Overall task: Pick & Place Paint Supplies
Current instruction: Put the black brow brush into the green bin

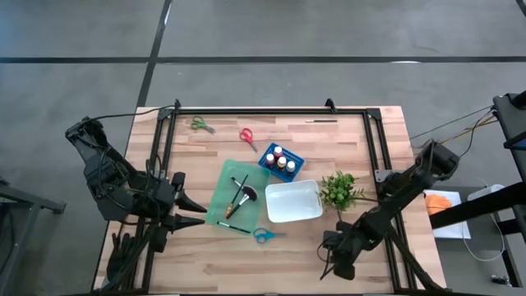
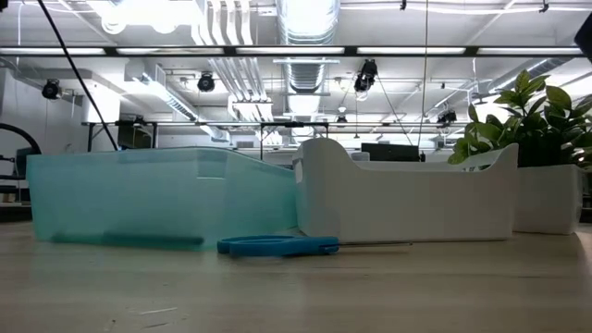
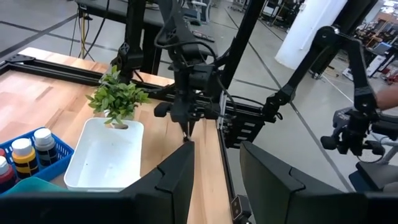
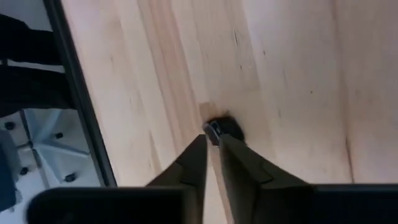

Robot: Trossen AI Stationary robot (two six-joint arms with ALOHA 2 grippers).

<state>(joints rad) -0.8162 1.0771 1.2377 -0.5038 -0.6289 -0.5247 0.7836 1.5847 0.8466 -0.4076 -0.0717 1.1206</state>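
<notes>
- on the left side: left gripper (image 1: 196, 212) hanging just off the teal tray (image 1: 237, 205), spread open with nothing in it
- straight ahead of that gripper: a few dark-handled brushes (image 1: 243, 196) lying in the tray, one of them with a fat fluffy head
- one more brush (image 1: 236, 228) inside the tray along its front edge, close to the left gripper and a bit toward the front
- blue scissors (image 1: 264, 235) flat on the wood beyond that brush, between the two grippers and nearer the left one
- white bin (image 1: 292, 203) beyond the tray from the left gripper, touching or almost touching the tray
- blue basket (image 1: 269, 154) of paint bottles (image 1: 281, 162) just behind the bin, farther from both grippers
- red scissors (image 1: 247, 137) and green scissors (image 1: 200, 125) well away toward the back rail, plus a thin brush-like stick (image 1: 320, 121) right along that rail
- right gripper (image 1: 330, 267) down low at the front of the counter, pointing at the wood, well apart from the supplies
- small dark thing (image 4: 217, 129) right at its tip, too small to name; can't tell if gripped or not
- leafy plant (image 1: 339, 189) just behind the right gripper, next to the bin
</notes>
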